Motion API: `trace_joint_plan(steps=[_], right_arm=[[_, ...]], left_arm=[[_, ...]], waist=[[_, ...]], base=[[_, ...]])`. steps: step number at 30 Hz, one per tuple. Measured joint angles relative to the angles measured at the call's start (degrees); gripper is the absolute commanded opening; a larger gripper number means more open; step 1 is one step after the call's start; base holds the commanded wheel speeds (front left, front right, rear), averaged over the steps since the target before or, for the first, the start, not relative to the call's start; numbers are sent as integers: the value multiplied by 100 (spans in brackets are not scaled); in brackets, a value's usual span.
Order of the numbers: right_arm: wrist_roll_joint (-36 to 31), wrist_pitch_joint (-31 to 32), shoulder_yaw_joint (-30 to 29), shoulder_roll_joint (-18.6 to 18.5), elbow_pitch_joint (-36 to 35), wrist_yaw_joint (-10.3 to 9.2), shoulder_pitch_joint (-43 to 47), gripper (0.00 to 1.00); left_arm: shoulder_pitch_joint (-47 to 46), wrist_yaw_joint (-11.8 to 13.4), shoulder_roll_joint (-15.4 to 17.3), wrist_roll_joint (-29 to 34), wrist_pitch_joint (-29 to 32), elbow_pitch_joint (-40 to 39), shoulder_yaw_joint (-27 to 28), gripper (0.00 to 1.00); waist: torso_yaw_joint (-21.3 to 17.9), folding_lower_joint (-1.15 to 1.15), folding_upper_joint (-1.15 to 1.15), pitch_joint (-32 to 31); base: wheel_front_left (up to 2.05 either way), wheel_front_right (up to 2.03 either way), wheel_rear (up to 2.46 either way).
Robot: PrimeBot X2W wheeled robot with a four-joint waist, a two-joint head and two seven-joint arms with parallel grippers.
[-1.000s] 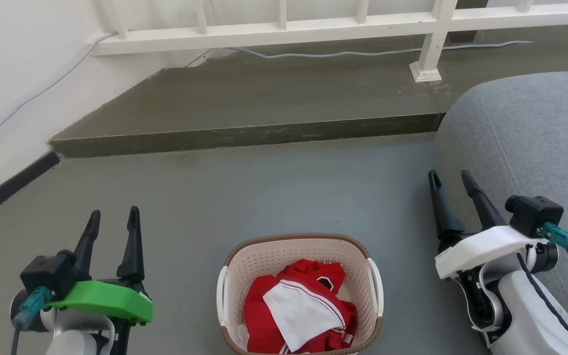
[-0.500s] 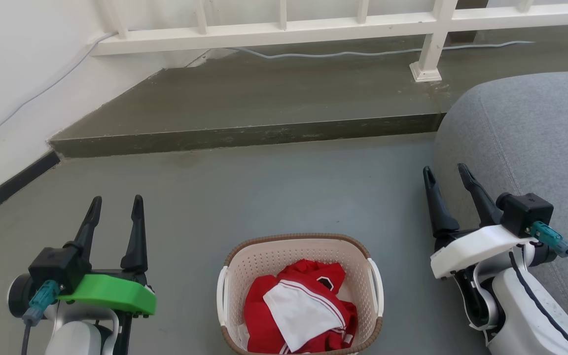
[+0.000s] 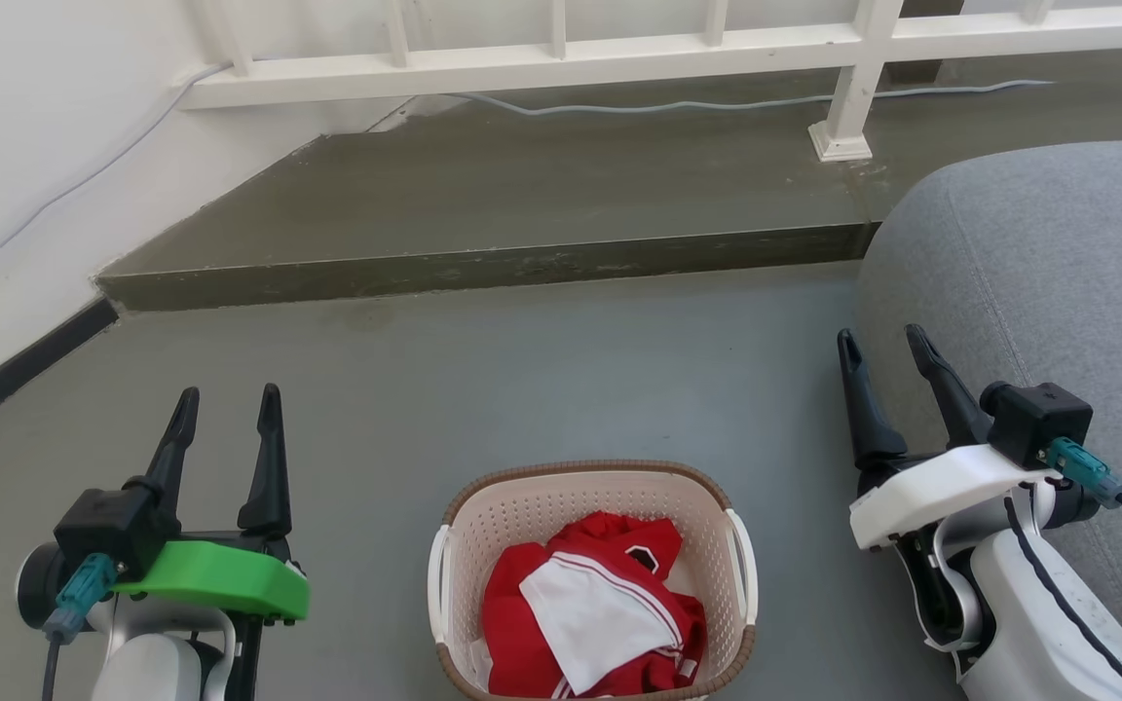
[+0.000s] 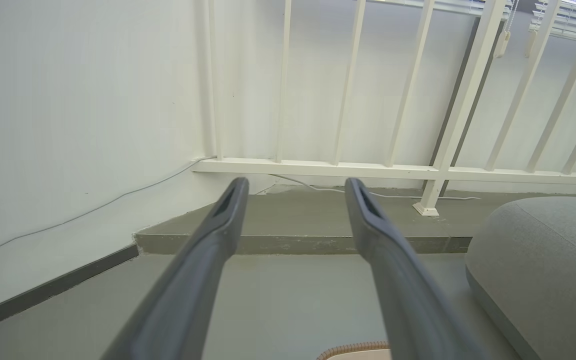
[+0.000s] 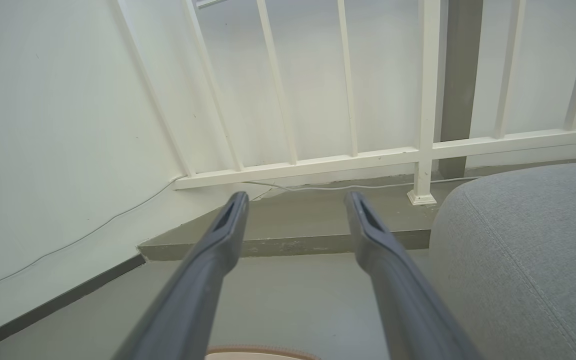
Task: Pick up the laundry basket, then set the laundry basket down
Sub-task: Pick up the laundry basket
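Note:
The laundry basket [image 3: 522, 501] stands on the grey floor at the bottom middle of the head view: cream perforated plastic, brown woven-look rim, white side handles, with red and white clothes [image 3: 590, 608] inside. A sliver of its brown rim [image 4: 355, 348] shows at the bottom of the left wrist view, and the rim [image 5: 258, 351] also shows in the right wrist view. My left gripper [image 3: 228, 407] is open to the basket's left, fingers pointing away. My right gripper [image 3: 880, 343] is open to its right. Both hold nothing and stand apart from the basket.
A raised concrete step [image 3: 483, 263] crosses the floor ahead, with a white railing [image 3: 561, 58] and a grey cable [image 3: 746, 102] behind it. A white wall [image 3: 25, 146] runs along the left. A grey cushioned seat [image 3: 1038, 273] sits close beside my right arm.
Both arms moved a little over the first half second, then held still. The basket has not moved, and both grippers stayed open.

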Motion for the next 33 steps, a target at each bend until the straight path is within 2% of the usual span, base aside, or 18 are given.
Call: trace_joint_plan(steps=[16, 33], right_arm=[[-60, -1, -85, 34, 51, 53, -12, 100], [-155, -1, -256, 53, 55, 53, -109, 100]], left_arm=[[1, -49, -32, 0, -14, 86, 67, 100], [-57, -100, -53, -169, -14, 177, 140, 100]], waist=[[-20, 0, 0, 90], [-104, 0, 0, 615]], base=[[0, 0, 0], [0, 0, 0]])
